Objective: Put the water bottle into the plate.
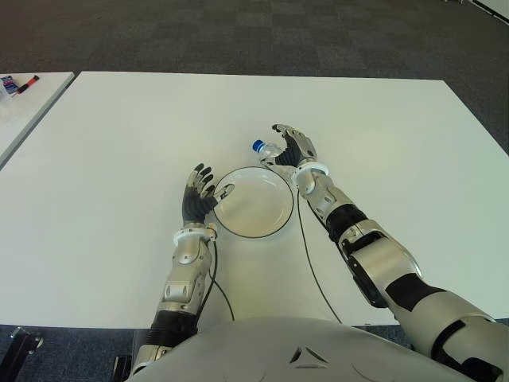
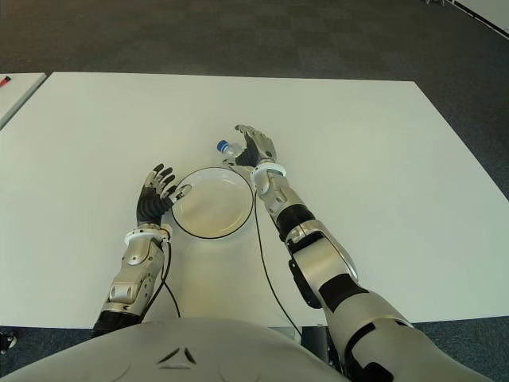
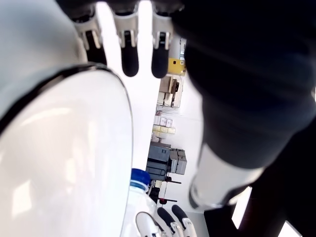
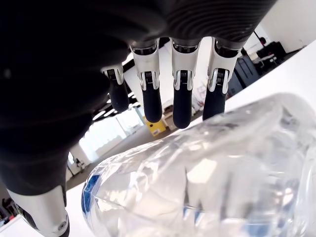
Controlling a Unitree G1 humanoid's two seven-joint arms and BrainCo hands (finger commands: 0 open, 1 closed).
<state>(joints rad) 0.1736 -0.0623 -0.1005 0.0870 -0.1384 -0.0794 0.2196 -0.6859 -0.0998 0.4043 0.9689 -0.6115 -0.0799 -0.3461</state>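
Note:
A clear water bottle (image 1: 268, 150) with a blue cap lies on its side on the white table (image 1: 119, 135), just beyond the far right rim of the white, dark-rimmed plate (image 1: 254, 208). My right hand (image 1: 293, 147) hovers right beside and over the bottle. In the right wrist view its fingers (image 4: 181, 94) stretch out straight above the bottle (image 4: 207, 173) without closing on it. My left hand (image 1: 203, 191) is at the plate's left rim, fingers spread and holding nothing, the thumb at the rim. The left wrist view shows the plate (image 3: 64, 163) and the bottle cap (image 3: 139, 177) beyond it.
A thin black cable (image 1: 306, 247) runs along the table from my right wrist toward my body. A second table at the far left carries a red and black marker (image 1: 24, 83). Dark carpet lies beyond the table's far edge.

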